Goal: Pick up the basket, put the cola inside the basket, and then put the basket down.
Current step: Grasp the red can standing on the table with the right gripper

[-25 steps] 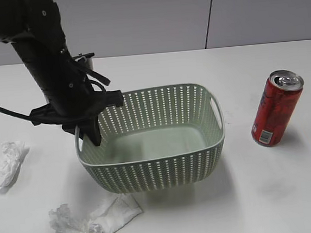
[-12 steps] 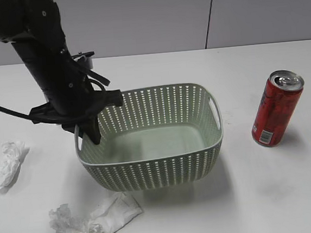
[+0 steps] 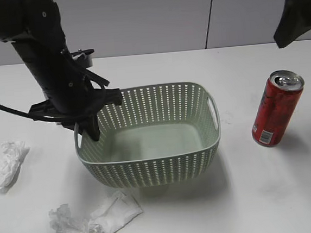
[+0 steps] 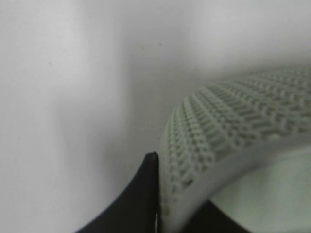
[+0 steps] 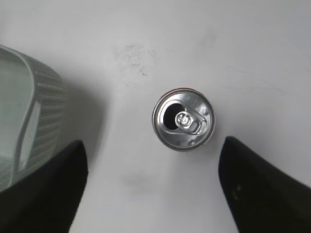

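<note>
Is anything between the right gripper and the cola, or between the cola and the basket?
Nothing visible. In the right wrist view the right gripper hangs open above the cola, with bare table around the can. Only bare table lies between the cola and the basket, which the left gripper holds.

A robotics test bench, by the look of it: a bare white table fills the frame below plain grey wall panels along the top. A black robot arm at upper left and crumpled paper wads at lower left suggest a lab setup.
</note>
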Controlling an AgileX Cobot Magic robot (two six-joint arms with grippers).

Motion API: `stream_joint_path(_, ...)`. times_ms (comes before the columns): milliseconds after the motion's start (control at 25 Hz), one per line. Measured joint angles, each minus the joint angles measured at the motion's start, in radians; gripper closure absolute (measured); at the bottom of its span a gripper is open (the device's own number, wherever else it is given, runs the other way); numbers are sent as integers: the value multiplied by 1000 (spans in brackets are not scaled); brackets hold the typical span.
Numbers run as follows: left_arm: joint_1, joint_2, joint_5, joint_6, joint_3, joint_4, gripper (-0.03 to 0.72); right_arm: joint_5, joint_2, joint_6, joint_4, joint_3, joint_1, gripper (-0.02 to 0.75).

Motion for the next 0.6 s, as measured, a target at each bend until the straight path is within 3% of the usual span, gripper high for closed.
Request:
stream_joint_path(240,0,0,-2,0,0,0,692,5,137,50,-78,-20,3,98)
stream_joint_path(600,0,0,-7,0,0,1,692,-4,254,73,-42,-20,-37,98)
